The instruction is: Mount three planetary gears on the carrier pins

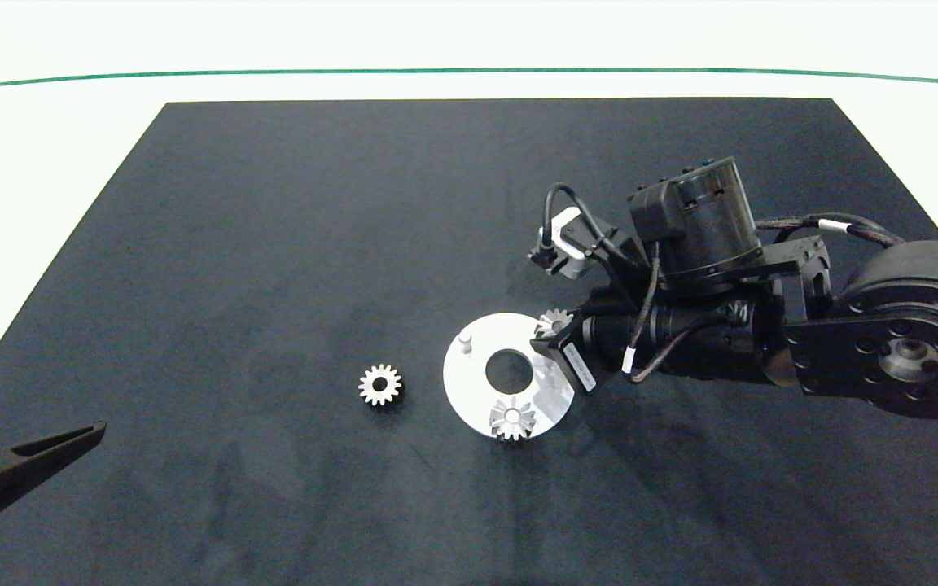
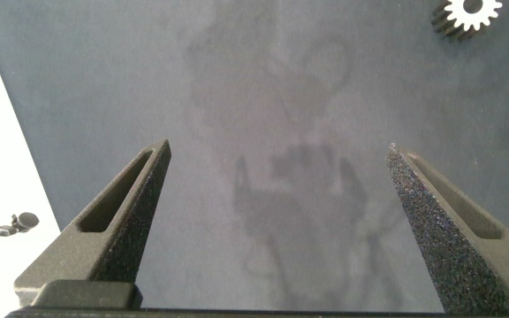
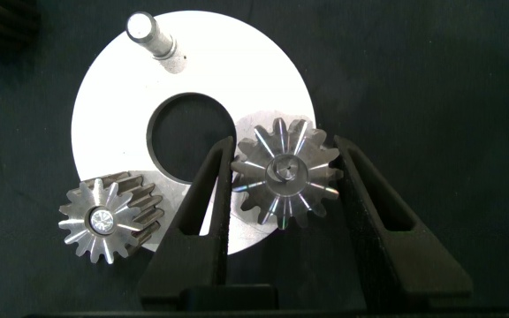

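my right gripper [image 3: 283, 190] reaches in from the right edge of the black mat [image 1: 273, 203] and sits over the white disc [image 1: 477, 389], which lies a little right of the mat's centre, toward its near edge. its two fingers [image 3: 203, 212] flank a planetary gear [image 3: 284, 173] that is held up, not yet seated, over a carrier pin on the side of the disc nearest the mat's right edge; the pin's tip shows through the gear's centre hole. the fingers grip the gear's teeth on either side.

a second gear [image 1: 512, 418] is seated on the pin at the disc's near rim, its teeth overhanging the rim slightly. the third pin [image 1: 465, 339], on the disc's left side, stands bare and upright. the last gear [image 1: 379, 384] lies flat on the mat, near the disc's left rim but apart from it.

my left gripper [image 2: 277, 212] hangs at the mat's near-left corner, well apart from the disc, its fingers spread wide with only bare mat between them; the loose gear shows at the edge of its wrist view.
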You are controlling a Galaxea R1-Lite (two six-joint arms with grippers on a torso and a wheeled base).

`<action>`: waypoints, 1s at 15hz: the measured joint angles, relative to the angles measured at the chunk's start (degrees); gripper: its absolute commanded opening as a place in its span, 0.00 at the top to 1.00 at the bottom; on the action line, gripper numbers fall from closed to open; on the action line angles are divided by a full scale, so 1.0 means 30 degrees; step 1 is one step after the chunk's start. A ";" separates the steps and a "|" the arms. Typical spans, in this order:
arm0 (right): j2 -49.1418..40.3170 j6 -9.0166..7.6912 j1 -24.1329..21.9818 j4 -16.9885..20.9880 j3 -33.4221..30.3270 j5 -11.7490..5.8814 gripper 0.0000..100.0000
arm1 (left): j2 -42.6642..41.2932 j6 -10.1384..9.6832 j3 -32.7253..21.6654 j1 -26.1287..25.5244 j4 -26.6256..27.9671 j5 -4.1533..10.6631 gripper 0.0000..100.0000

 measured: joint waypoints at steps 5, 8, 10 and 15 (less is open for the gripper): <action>0.0199 0.0020 -0.0049 -0.0037 -0.0008 0.0000 0.99 | 0.0012 0.0000 0.0000 0.0000 0.0000 0.0000 0.00; 0.0183 0.0020 -0.0049 0.0016 -0.0008 -0.0016 0.99 | 0.0020 0.0000 0.0000 0.0000 0.0000 0.0000 0.00; 0.0126 0.0028 -0.0049 0.0142 0.0000 -0.0053 0.99 | 0.0037 0.0000 0.0000 0.0008 -0.0008 0.0000 0.00; 0.0008 0.0037 -0.0049 0.0366 0.0008 -0.0061 0.99 | 0.0037 -0.0008 0.0000 0.0000 0.0000 0.0000 0.00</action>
